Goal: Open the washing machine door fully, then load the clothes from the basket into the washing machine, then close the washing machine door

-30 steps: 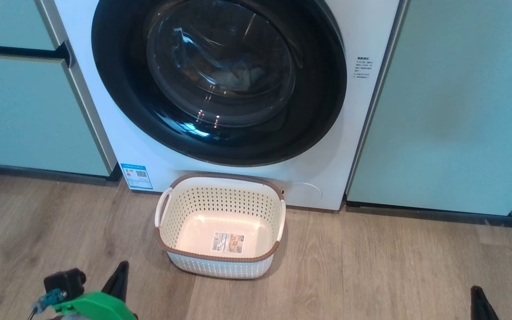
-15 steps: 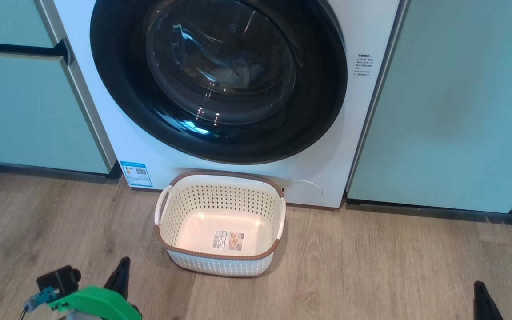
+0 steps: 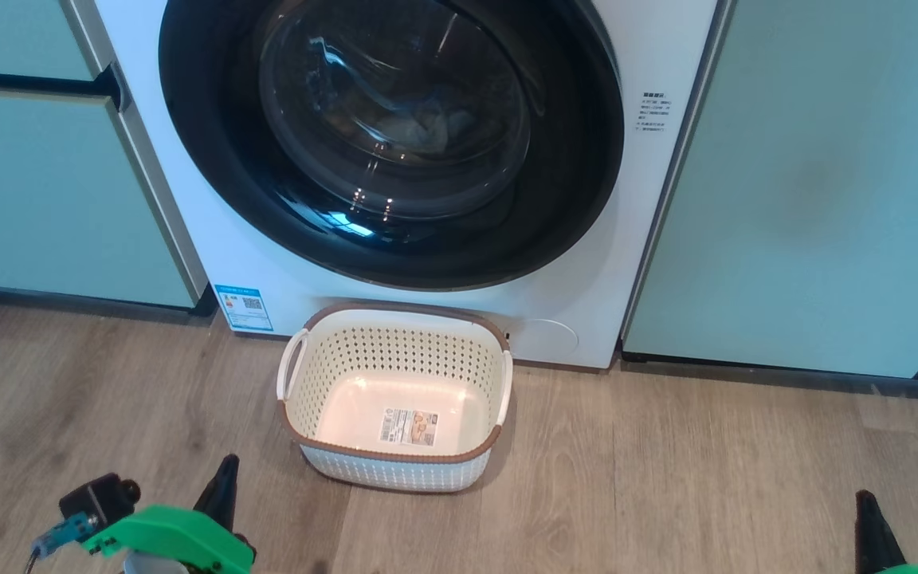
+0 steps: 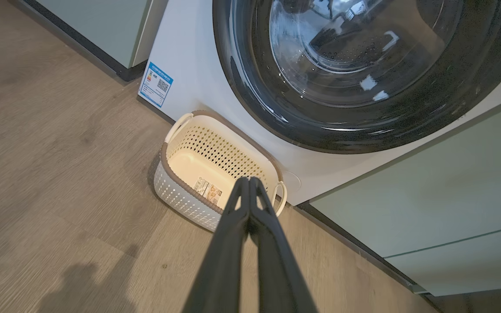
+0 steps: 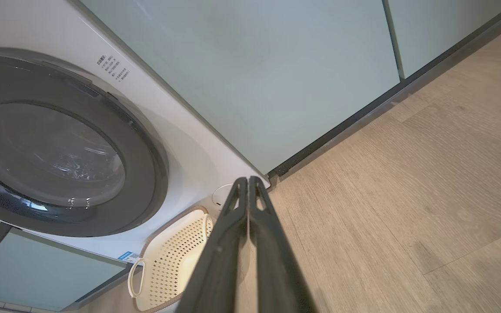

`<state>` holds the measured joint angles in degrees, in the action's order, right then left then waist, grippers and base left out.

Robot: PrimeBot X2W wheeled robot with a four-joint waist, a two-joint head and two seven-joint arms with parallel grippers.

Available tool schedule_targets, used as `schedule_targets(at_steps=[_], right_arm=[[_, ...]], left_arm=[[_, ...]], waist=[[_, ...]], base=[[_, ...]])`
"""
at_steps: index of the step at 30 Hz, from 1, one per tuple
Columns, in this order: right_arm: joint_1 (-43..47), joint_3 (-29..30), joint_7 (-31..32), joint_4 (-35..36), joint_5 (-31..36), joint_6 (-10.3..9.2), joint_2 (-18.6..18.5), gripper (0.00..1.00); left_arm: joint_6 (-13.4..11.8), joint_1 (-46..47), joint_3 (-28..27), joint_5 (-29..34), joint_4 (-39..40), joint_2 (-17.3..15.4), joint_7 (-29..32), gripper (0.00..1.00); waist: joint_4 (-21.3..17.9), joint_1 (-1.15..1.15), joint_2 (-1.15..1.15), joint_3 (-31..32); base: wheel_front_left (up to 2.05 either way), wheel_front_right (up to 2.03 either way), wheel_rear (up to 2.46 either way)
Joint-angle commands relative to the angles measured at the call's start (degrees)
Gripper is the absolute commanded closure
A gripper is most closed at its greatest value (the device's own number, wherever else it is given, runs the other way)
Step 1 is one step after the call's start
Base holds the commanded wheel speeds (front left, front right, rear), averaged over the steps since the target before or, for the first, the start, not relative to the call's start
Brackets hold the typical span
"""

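The washing machine (image 3: 586, 271) stands white between cabinets. Its door (image 3: 578, 159), with a glossy black rim and bulging glass, lies shut against the front; it is also the door (image 4: 250, 100) and the door (image 5: 146, 174) in the wrist views. Behind the glass a pale lump of cloth (image 3: 427, 127) shows dimly, apparently the clothes. The cream basket (image 3: 395, 477) sits on the floor right below the door with nothing in it but a label. My left gripper (image 3: 224, 478) is shut and holds nothing, hanging short of the basket (image 4: 181, 200). My right gripper (image 3: 869, 518) is shut low on the right.
Pale teal cabinets (image 3: 810, 199) flank the machine on both sides, with a dark plinth along their foot. A blue sticker (image 3: 244, 307) marks the machine's lower left corner. Wood-look floor (image 3: 666, 478) stretches around the basket.
The head view has shifted a little, so everything sits slightly higher. Both shut grippers have crept a bit farther up into the picture. Door and basket stand as before.
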<state>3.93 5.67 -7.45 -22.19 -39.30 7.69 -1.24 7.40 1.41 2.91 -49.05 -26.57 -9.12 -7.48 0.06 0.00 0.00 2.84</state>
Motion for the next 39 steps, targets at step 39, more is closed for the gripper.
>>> schedule_targets(at_steps=[39], right_arm=[[-6.5,0.4,6.4,4.9,-24.7,-0.13,-1.1,1.00]], left_arm=[[0.1,4.0,-5.1,-20.1,6.9,2.5,6.5,1.00]], waist=[[0.0,0.00,0.00,-1.4]], base=[[0.00,0.00,0.00]])
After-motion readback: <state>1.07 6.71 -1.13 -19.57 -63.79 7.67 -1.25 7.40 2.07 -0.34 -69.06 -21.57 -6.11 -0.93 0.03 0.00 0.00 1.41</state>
